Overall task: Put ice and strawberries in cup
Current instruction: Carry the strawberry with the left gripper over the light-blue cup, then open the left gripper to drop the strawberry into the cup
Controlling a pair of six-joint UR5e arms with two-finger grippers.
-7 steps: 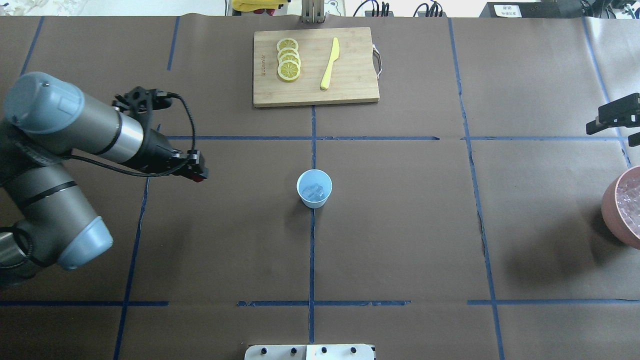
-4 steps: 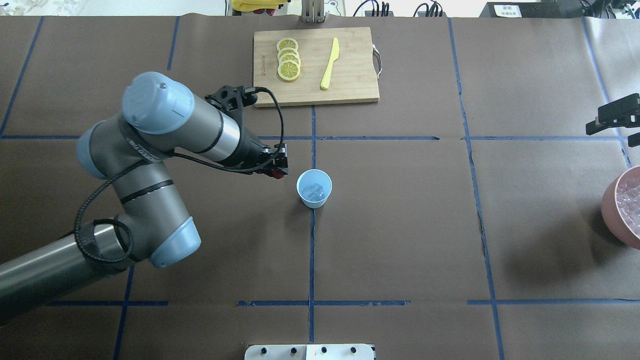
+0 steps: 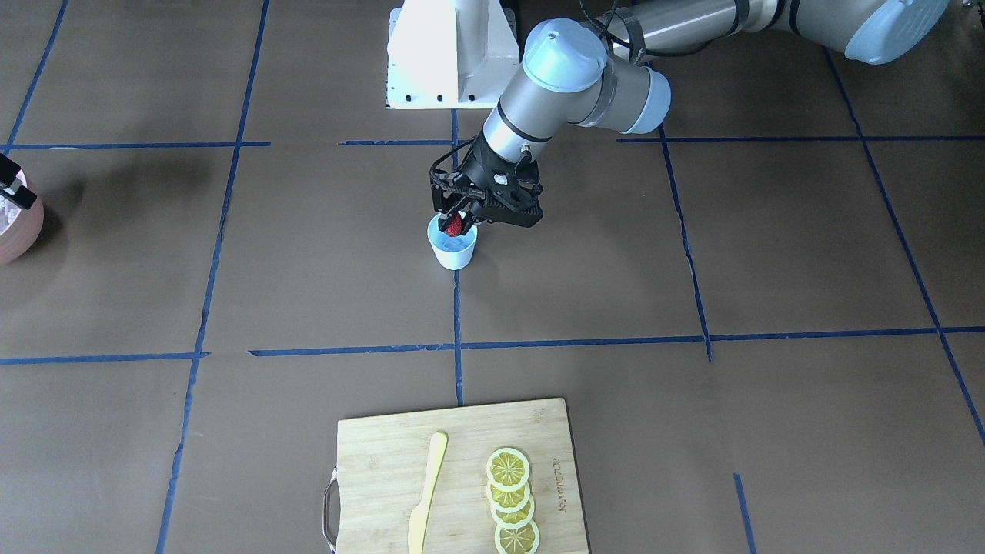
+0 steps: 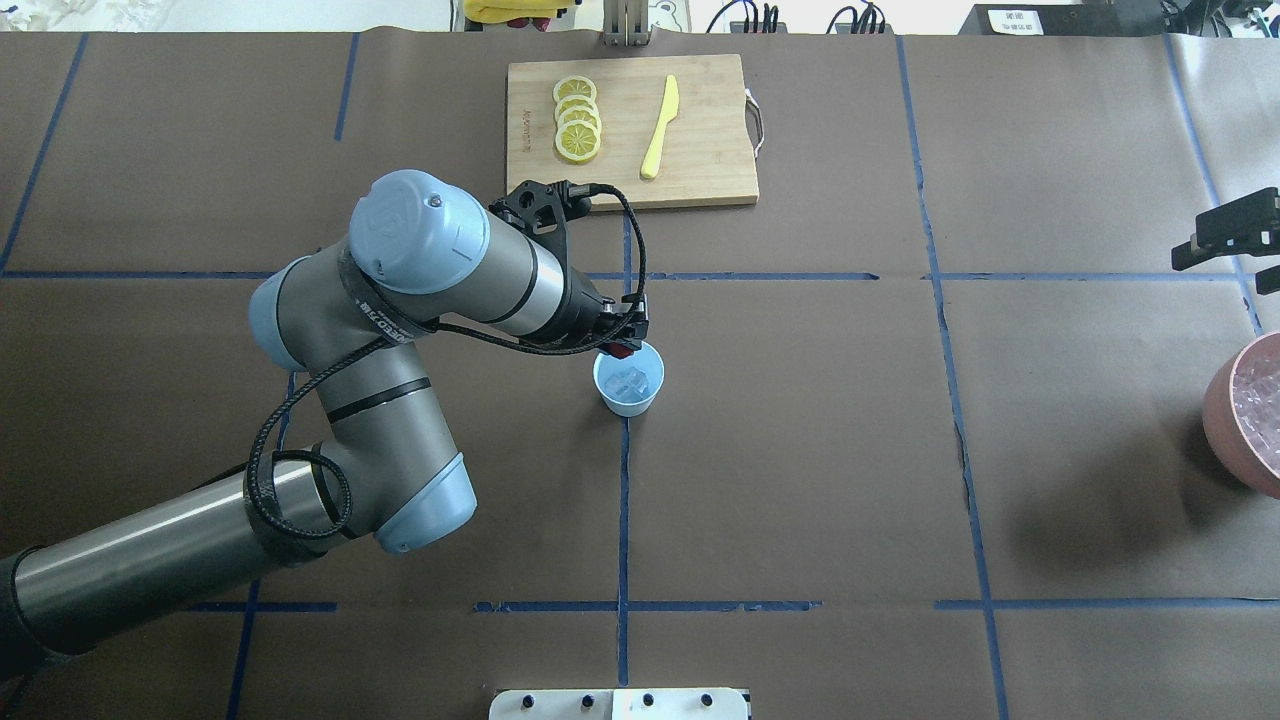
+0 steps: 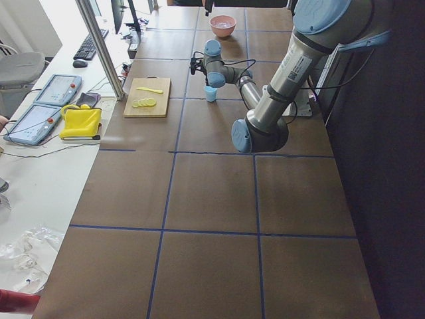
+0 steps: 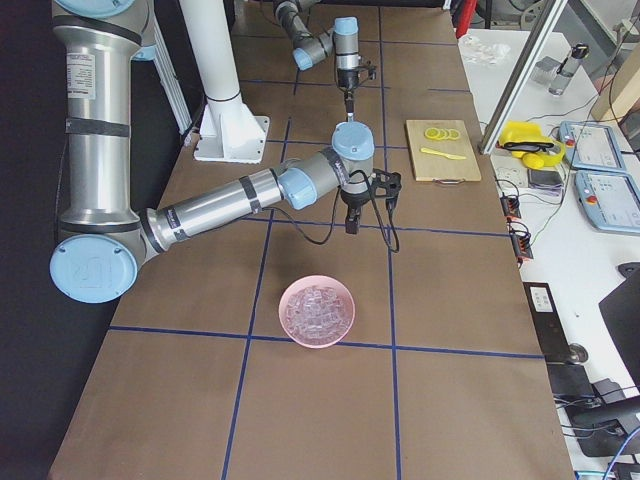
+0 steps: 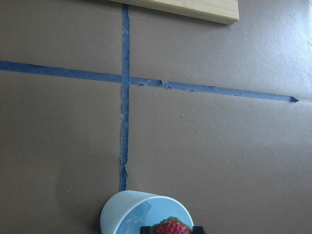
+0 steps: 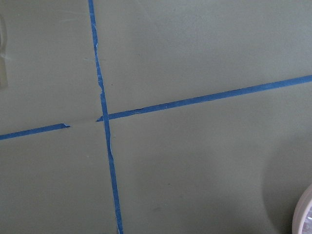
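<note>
The small white cup with a pale blue inside stands at the table's middle, with clear ice cubes in it. My left gripper is shut on the red strawberry and holds it just above the cup's rim on its far-left side. In the left wrist view the strawberry sits between the fingers over the cup. My right gripper hangs above bare table near the bowl. It is open.
A pinkish-brown bowl full of ice stands at the table's right edge; it also shows in the exterior right view. A wooden cutting board at the back holds lemon slices and a yellow knife.
My left arm has swung right from the table's left side to the cup, carrying the strawberry. The right arm, cup and bowl have not moved.
</note>
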